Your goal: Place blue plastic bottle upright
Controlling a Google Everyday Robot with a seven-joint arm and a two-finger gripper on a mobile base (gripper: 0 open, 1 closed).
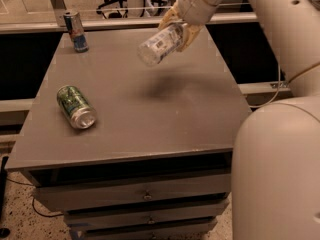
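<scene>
Blue plastic bottle [155,46] (tilted) hangs gripped by hand [179,30] above table [150,119].

arm stretched fwd, gripper [179,28] aloft near top centre, clamping blue plastic bottle [157,45].

The gripper [181,28] hangs over the far right part of the table [150,119], clasping the tilted blue plastic bottle [160,45] in mid-air. Open grey surface spreads beneath it and across the middle. A green can [76,107] lies sideways near the left edge. A slim can [76,31] stands at the far left corner. The robot's white arm [280,174] fills the right foreground.
</scene>
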